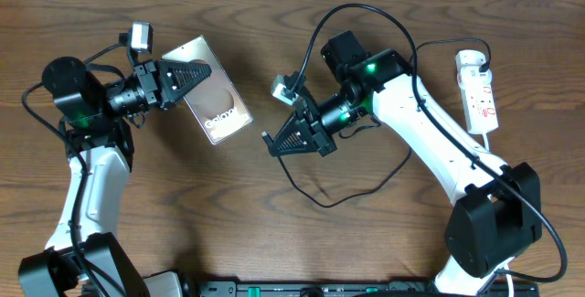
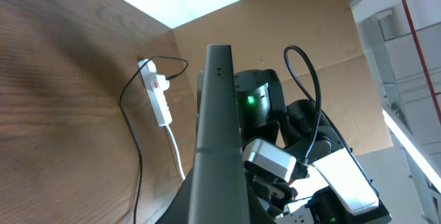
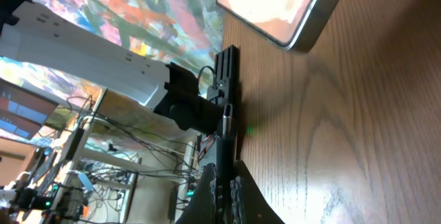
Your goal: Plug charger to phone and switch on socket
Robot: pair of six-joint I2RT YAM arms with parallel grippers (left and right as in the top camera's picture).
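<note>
Your left gripper (image 1: 208, 71) is turned on its side and clenched on the phone (image 1: 224, 105), pinching the corner nearest its wrist. The rest of the slab juts out past the fingertips at an angle, face up, with the Galaxy lettering showing. A short gap beyond the phone's far edge, your right gripper (image 1: 272, 142) points toward the left one. It is clamped on the charger (image 3: 224, 138). The plug tip sticks out just ahead of its fingertips, aimed the phone's way but not touching it. The thin black cable hangs from under the gripper and loops over the table behind its wrist. The socket (image 1: 478, 91) lies well behind the right gripper, beyond that arm's white link, with a black lead meeting its far end.
</note>
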